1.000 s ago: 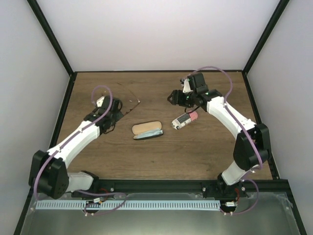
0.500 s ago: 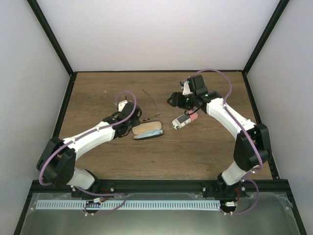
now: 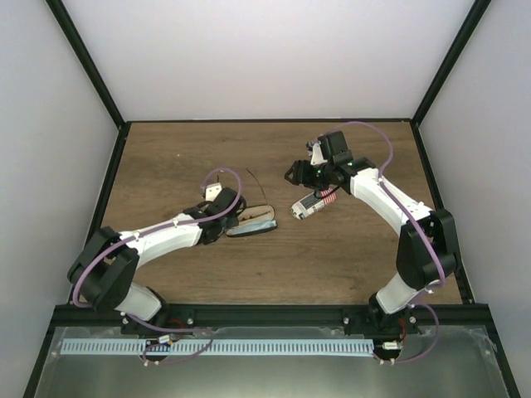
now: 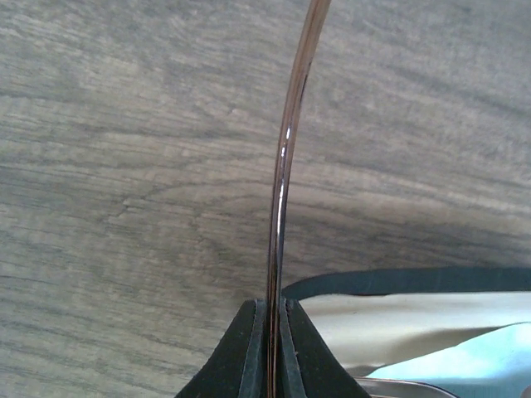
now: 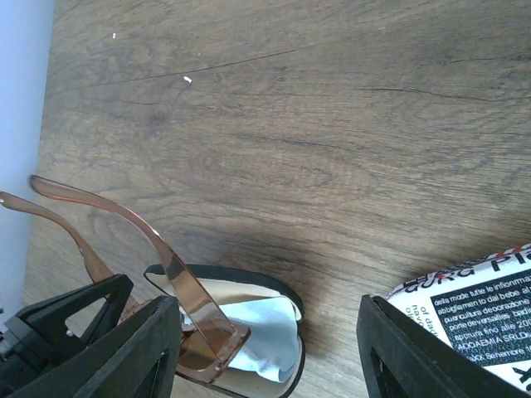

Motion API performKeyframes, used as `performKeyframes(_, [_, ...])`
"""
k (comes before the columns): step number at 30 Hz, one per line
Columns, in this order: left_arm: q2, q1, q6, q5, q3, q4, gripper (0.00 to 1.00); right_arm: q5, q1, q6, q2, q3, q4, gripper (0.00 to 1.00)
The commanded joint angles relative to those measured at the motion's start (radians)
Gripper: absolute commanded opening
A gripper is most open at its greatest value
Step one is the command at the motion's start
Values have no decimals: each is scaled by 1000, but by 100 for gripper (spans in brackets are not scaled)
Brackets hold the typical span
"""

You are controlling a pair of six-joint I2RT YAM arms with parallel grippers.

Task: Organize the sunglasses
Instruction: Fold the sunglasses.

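The sunglasses have a thin reddish-brown frame and amber lenses. My left gripper is shut on them; in the left wrist view the pads pinch the thin frame. The glasses sit tilted at the left end of the open tan case, temples sticking up. A light blue cloth lies inside the case. My right gripper is open and empty, hovering between the open case and the red-and-white striped case.
The striped case with printed text lies just right of the open case. The cloth and the case's tan lining show in the left wrist view. Black frame posts and white walls bound the wooden table.
My left arm has carried the sunglasses from the back left of the table rightward to the open tan case. The right arm has barely moved.
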Motion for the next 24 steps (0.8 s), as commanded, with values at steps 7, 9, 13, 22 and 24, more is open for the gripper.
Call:
performKeyframes(7, [-4, -22, 7, -36, -79, 33, 4, -13, -8, 4, -20, -25, 11, 60])
performKeyframes(9, [-1, -30, 4, -40, -77, 29, 4, -17, -8, 5, -22, -30, 14, 60])
performKeyframes(13, [17, -49, 2, -47, -56, 24, 4, -24, -8, 2, -20, -35, 18, 60])
performKeyframes(22, [39, -73, -20, -86, -4, -22, 4, -30, -7, 0, -30, -57, 22, 60])
performKeyframes(24, [17, -74, -37, -113, 0, -48, 4, -32, -7, -3, -32, -60, 24, 60])
